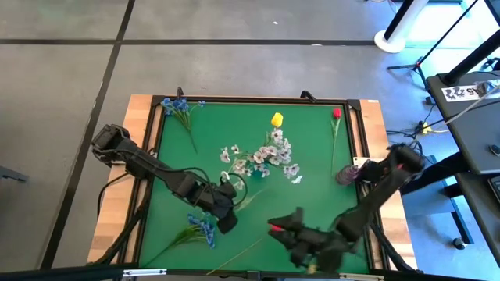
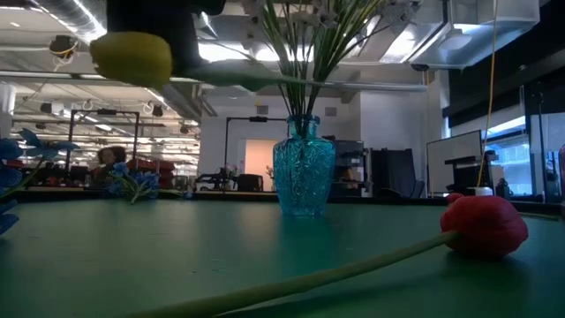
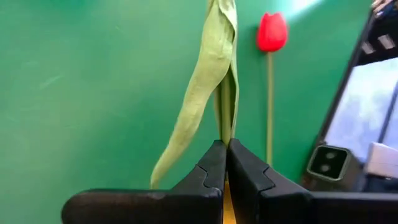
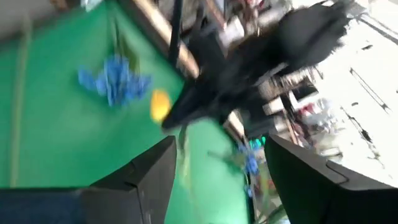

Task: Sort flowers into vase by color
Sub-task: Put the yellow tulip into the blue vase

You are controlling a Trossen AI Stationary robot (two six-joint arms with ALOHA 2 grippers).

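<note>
Left blue sprigs: two artificial blue blossom sprigs lie on the green worktop (image 1: 312, 156), one (image 1: 180, 107) at eleven o'clock, one (image 1: 201, 227) at seven o'clock.
Left pincer (image 3: 225, 163): clenched on the green stem of the yellow artificial tulip (image 1: 276, 119), holding it high on the stem beside a long soft leaf (image 3: 199, 93); the blossom sits at the fingertips.
Centre: white small-blossom sprigs (image 1: 266, 158) stand in a turquoise cut-glass vase (image 2: 303, 175) near mid-worktop.
Right pincer (image 1: 287, 229): released, jaws wide, empty, hovering at five o'clock.
Red tulip (image 1: 337, 112): lying at one o'clock, stem running toward six.
Handling: the flowers look light, with thin, bendy stems and floppy leaves; I would take hold on bare stem, near the middle, never the blossom.
</note>
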